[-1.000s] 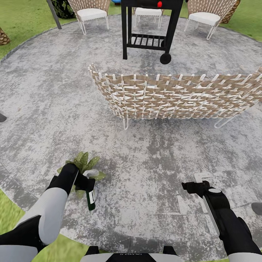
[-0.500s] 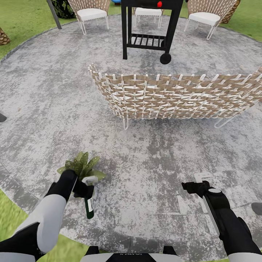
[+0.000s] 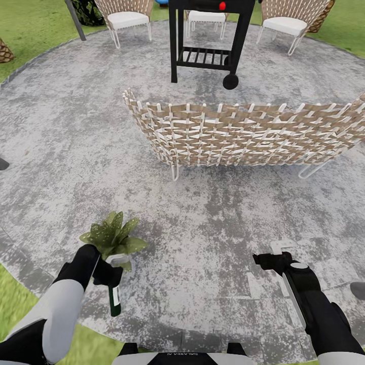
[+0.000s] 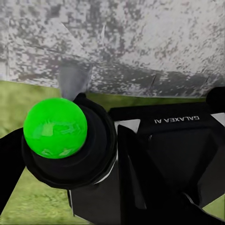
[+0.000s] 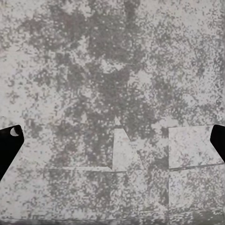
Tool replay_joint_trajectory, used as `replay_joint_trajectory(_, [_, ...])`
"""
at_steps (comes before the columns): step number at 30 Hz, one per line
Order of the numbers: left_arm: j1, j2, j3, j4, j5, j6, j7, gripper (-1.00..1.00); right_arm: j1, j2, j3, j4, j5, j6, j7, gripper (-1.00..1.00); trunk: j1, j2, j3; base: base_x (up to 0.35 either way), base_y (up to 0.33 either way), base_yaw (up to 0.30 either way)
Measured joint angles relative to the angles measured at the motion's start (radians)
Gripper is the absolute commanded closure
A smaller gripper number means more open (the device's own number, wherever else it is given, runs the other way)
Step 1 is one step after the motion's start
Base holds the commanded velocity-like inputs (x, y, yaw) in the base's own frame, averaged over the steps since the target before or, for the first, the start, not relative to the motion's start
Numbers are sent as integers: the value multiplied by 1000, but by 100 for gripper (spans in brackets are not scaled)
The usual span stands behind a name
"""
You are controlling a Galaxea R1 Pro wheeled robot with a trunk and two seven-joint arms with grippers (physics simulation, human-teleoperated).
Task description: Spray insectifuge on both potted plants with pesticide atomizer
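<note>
One potted plant (image 3: pixel 112 235), a rosette of speckled green leaves, stands on the stone patio (image 3: pixel 203 218) at the near left; its pot is hidden. Just on the near side of it, my left gripper (image 3: pixel 105 271) is shut on the pale grey top of the pesticide atomizer (image 3: pixel 115 300), whose dark green body with a white label hangs down toward me. In the left wrist view the atomizer (image 4: pixel 55 127) shows end-on as a bright green round inside a black collar. My right gripper (image 3: pixel 266 261) hovers open over bare patio at the near right, its fingertips (image 5: pixel 9 140) spread wide.
A long wicker sofa (image 3: pixel 243 134) crosses the middle of the patio. Behind it stand a black grill (image 3: pixel 208 40) and wicker chairs (image 3: pixel 126 20). Lawn (image 3: pixel 10 304) borders the patio close to my left side. A dark object (image 3: pixel 358 290) sits at the right edge.
My left arm has pulled back toward me with the atomizer, uncovering the plant's leaves. The right arm and the view have not moved.
</note>
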State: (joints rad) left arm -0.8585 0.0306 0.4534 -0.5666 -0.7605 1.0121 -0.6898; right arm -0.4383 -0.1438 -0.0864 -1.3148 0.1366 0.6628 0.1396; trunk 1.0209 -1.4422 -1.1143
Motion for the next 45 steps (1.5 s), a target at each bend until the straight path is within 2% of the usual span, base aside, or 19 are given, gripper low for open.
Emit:
replay_joint_trajectory(11, [-4, -5, -9, 2, 3, 1, 3, 100, 0, 0, 0, 0, 0, 0, 0, -100, 0, 0, 0, 0, 0, 0])
replay_joint_trajectory(18, [-82, -5, -9, 0, 5, 2, 2, 100, 0, 0, 0, 0, 0, 0, 0, -100, 0, 0, 0, 0, 0, 0])
replay_joint_trajectory(27, [-145, -10, -9, 1, 5, 3, 1, 100, 0, 0, 0, 0, 0, 0, 0, -100, 0, 0, 0, 0, 0, 0])
replay_joint_trajectory(39, [-206, -13, -9, 3, 4, 4, 1, 100, 0, 0, 0, 0, 0, 0, 0, -100, 0, 0, 0, 0, 0, 0])
replay_joint_trajectory(45, [-203, -10, -11, 4, 2, 2, 3, 100, 0, 0, 0, 0, 0, 0, 0, -100, 0, 0, 0, 0, 0, 0])
